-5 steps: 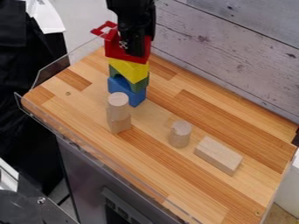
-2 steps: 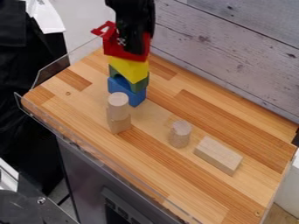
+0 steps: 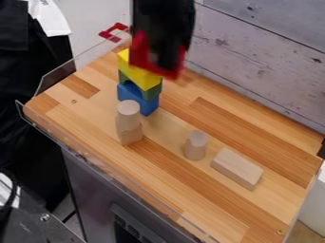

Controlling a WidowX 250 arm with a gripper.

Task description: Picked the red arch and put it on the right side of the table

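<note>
Over the back left of the table, my gripper (image 3: 166, 59) hangs blurred and shut on the red arch (image 3: 138, 53). The arch is up in the air, right of the stack's top and overlapping it in view. In the stack, a yellow block (image 3: 140, 77) rests above a green block (image 3: 153, 92), which sits on a blue block (image 3: 147, 105). The black fingers cover the arch's middle. Whether the arch touches the yellow block cannot be told.
On the wooden table (image 3: 95, 114) stand a wooden cylinder (image 3: 129, 111) atop a wooden block (image 3: 131, 134), a second cylinder (image 3: 195, 145) and a wooden rectangular block (image 3: 236, 168). A red clamp-like piece (image 3: 114, 32) is at the back left corner; a plank wall (image 3: 254, 47) rises behind.
My gripper has shifted right and slightly toward the camera, carrying the red arch off the yellow block's top. The yellow block's upper left is now exposed; the stack below looks unmoved.
</note>
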